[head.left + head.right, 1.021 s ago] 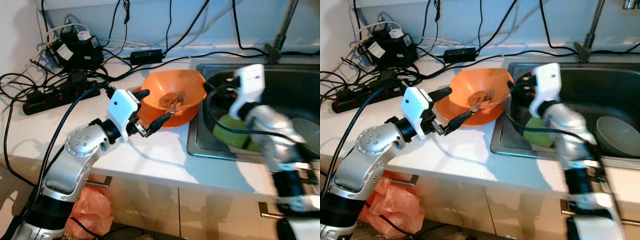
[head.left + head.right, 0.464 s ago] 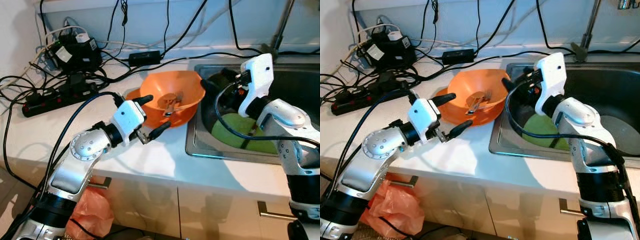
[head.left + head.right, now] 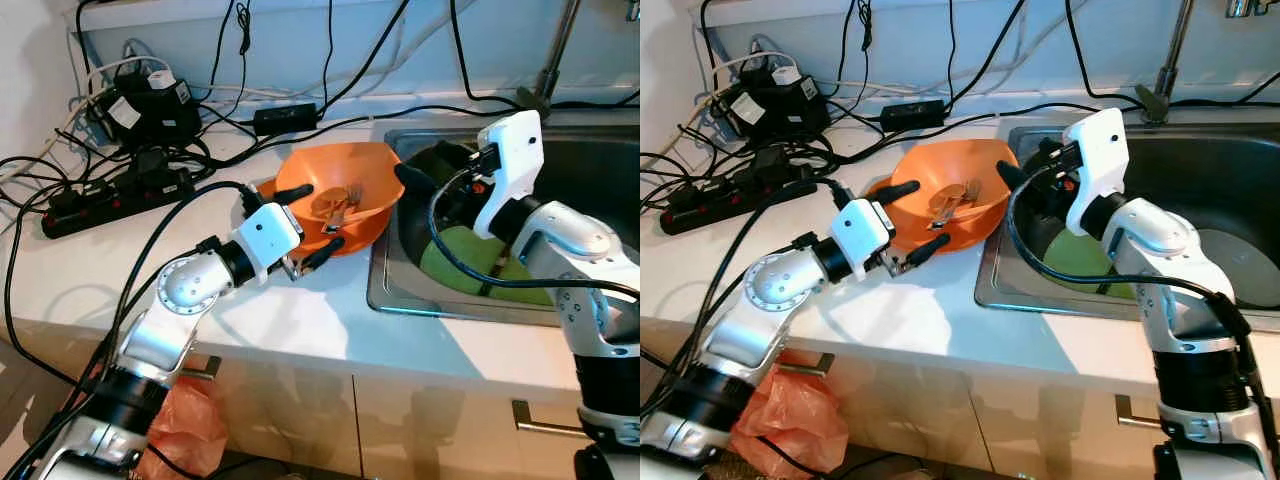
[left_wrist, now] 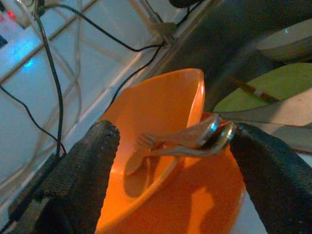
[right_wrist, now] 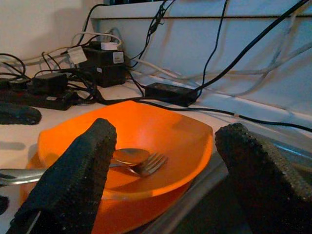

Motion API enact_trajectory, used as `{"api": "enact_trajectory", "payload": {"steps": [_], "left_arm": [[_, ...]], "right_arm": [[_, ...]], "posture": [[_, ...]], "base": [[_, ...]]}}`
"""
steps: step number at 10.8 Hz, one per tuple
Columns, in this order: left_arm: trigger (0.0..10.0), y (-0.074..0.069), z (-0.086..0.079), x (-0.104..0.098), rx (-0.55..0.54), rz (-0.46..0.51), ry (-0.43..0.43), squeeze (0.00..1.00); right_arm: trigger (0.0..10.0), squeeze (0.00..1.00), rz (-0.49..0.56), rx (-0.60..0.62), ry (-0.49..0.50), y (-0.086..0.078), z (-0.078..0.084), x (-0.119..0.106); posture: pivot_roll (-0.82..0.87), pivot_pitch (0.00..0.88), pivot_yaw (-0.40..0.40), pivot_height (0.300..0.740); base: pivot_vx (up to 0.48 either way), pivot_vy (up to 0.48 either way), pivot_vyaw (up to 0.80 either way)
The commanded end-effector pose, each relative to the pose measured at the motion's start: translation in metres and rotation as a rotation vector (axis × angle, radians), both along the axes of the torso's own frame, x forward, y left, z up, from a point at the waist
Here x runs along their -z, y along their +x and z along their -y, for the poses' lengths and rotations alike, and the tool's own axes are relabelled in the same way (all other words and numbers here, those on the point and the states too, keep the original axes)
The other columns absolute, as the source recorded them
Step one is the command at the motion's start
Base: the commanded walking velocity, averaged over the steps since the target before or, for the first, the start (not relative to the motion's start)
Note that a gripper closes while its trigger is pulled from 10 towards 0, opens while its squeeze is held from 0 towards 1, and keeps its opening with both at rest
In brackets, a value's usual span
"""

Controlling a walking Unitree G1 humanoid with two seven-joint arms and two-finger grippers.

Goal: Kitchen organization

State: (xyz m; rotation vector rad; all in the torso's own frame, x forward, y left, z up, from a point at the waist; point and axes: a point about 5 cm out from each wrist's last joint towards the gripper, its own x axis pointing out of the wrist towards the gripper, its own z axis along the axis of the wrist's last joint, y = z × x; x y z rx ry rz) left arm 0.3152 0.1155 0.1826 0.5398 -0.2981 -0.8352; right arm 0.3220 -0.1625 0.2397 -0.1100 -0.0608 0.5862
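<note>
— How are the arms posed?
— The left arm is bent across the white worktop (image 3: pixel 300 320), its left claw (image 3: pixel 312 222) spread around the near rim of the orange plastic bowl (image 3: pixel 345 195). The right claw (image 3: pixel 415 180) is held spread over the steel sink (image 3: pixel 400 300) edge, just beside the bowl.

— And the bowl's contents?
— A metal spoon (image 5: pixel 129 156) and metal fork (image 5: pixel 151 163) are seen lying inside. No writing can be read.
</note>
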Motion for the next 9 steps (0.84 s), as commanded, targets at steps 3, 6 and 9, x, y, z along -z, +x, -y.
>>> {"api": "enact_trajectory", "payload": {"steps": [3, 6, 9], "left_arm": [[2.9, 0.0056, -0.0042, -0.0008, -0.013, 0.024, 0.016, 0.00], [0.0, 0.0077, -0.0056, -0.0002, -0.009, 0.027, 0.010, 0.00], [0.0, 0.0084, -0.0056, 0.0004, -0.002, 0.027, 0.006, 0.00]], "right_arm": [[10.0, 0.00, 0.009, -0.010, 0.023, -0.0006, -0.0053, -0.0041], [10.0, 0.00, 0.011, -0.003, 0.030, 0.0001, -0.0057, -0.0039], [10.0, 0.00, 0.012, 0.009, 0.033, 0.0014, -0.0050, -0.0032]], "posture": [[0.10, 0.034, 0.184, 0.740], [0.10, 0.034, 0.185, 0.740], [0.09, 0.035, 0.186, 0.740]], "base": [[0.000, 0.000, 0.00], [0.000, 0.000, 0.00], [0.000, 0.000, 0.00]]}}
